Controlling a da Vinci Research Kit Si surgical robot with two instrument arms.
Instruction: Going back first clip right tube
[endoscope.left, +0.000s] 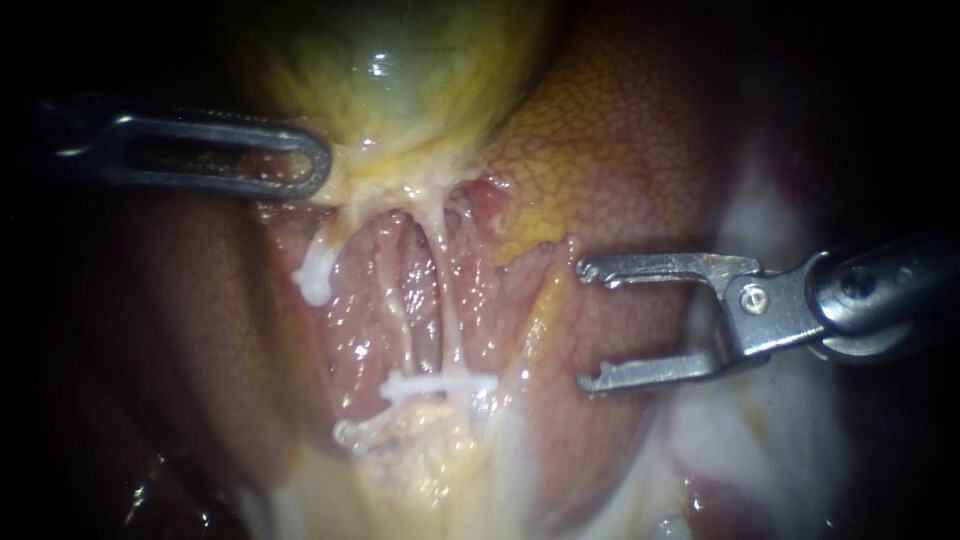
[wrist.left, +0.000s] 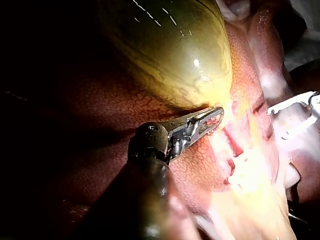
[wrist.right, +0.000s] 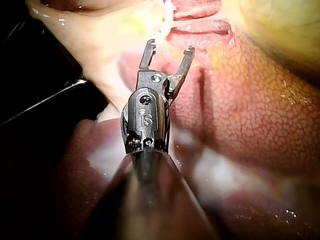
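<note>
- One liver (endoscope.left: 640, 130), with one gallbladder (endoscope.left: 400, 60) sitting above it.
- Two instruments: left instrument (endoscope.left: 316, 162) is clamped on the gallbladder's lower edge. Right instrument (endoscope.left: 585, 326) has jaws gaping, empty, over bare liver beside the tubes.
- One white clip (endoscope.left: 440, 383) lies across the right tube (endoscope.left: 447, 300).

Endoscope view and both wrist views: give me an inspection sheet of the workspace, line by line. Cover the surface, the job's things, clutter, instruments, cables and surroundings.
Surface: liver, wet and lit, with the gallbladder lying on it.
Job's things: white clip lies across a pale tube below the gallbladder.
Clutter: white lump left of that tube in the endoscope view; cannot tell what it is.
Instruments: left instrument at the gallbladder's neck; right instrument apart from the clip, jaws open and empty.
Cables: nothing seen.
Surroundings: dark, nothing seen.
</note>
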